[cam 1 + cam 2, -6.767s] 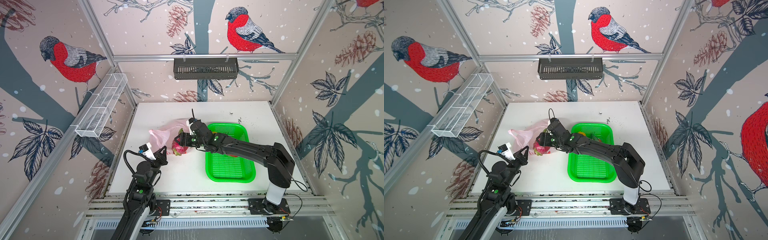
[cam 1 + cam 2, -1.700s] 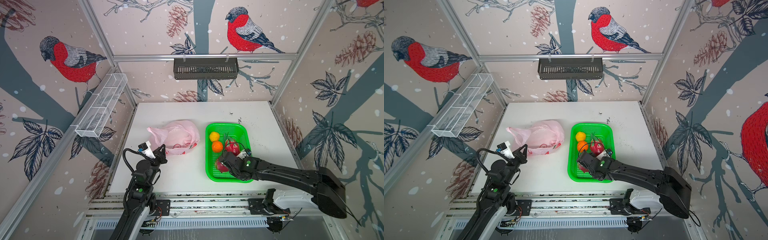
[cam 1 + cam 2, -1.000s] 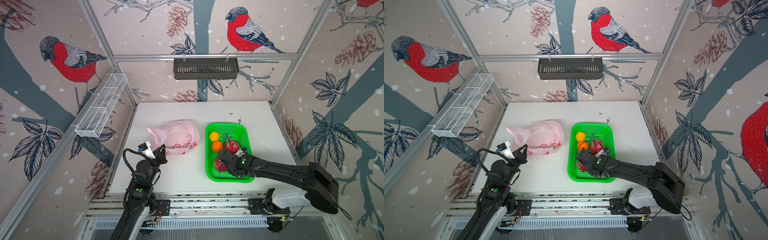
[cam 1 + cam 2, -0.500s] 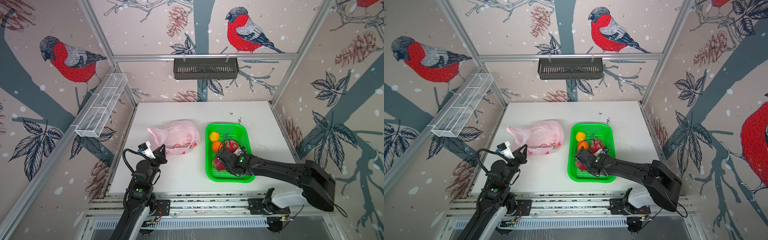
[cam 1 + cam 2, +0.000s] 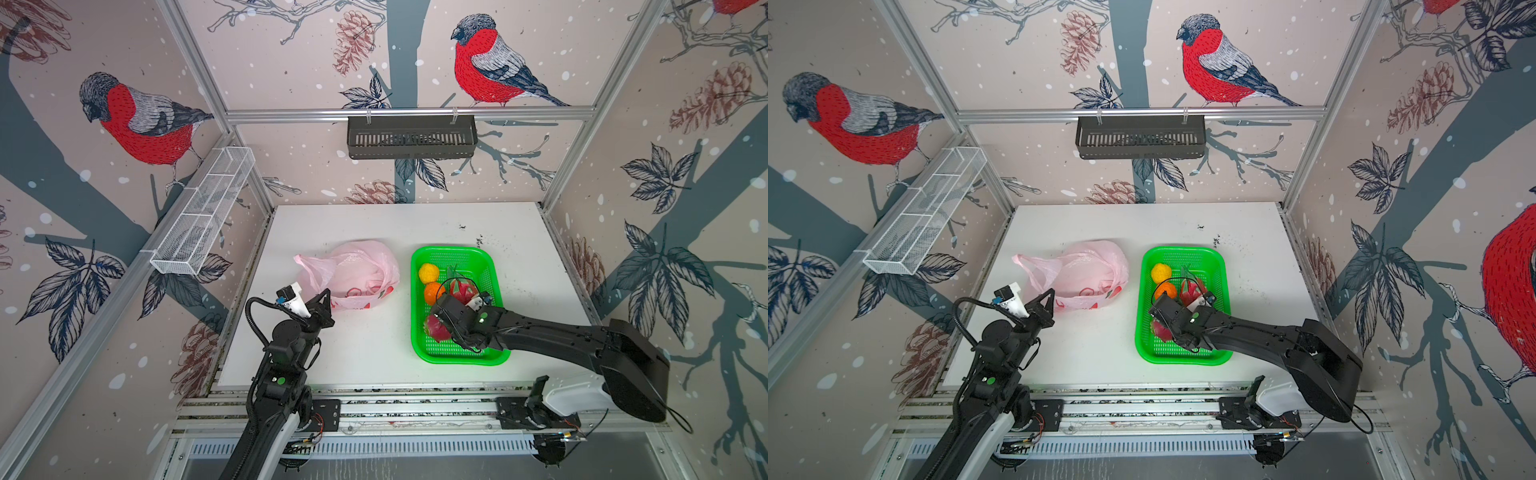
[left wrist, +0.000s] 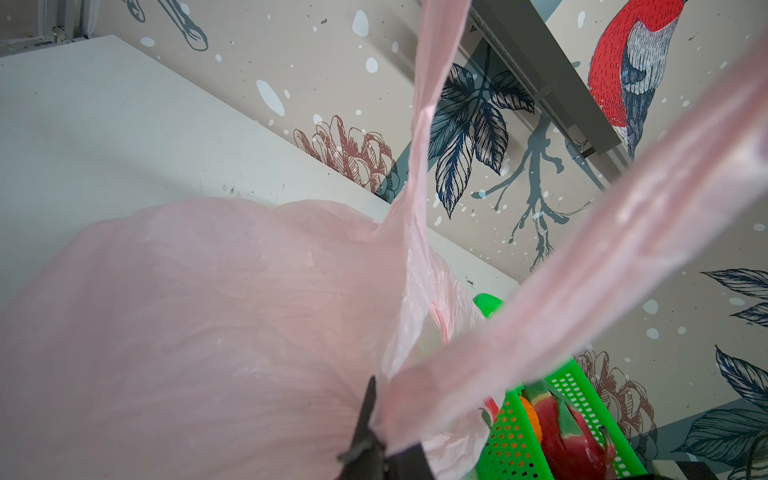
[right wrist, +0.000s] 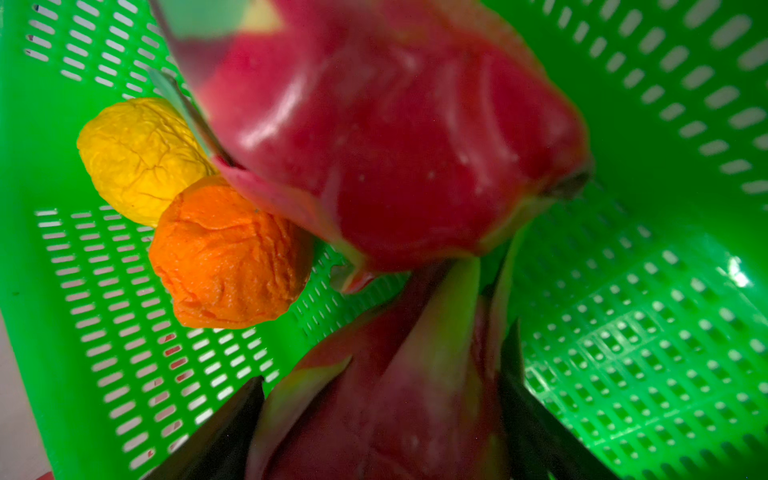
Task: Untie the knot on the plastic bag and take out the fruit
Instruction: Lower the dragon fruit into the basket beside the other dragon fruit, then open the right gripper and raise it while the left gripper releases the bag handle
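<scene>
The pale pink plastic bag lies slumped on the table. My left gripper is shut on its near edge. Two handle strips run apart, and the knot is out of view. The fruit sits in the green basket: a yellow ball, an orange ball and a dragon fruit. A second dragon fruit lies on the basket floor. My right gripper stands open around it, fingers on either side.
The basket's rim lies right of the bag, near the table's front edge. A black slotted shelf hangs on the back wall. A white wire rack runs along the left wall.
Several seconds ago my right gripper was at the bag with a dragon fruit; now it is in the basket. Over the last second it crept slightly left and back. The left arm stayed still.
</scene>
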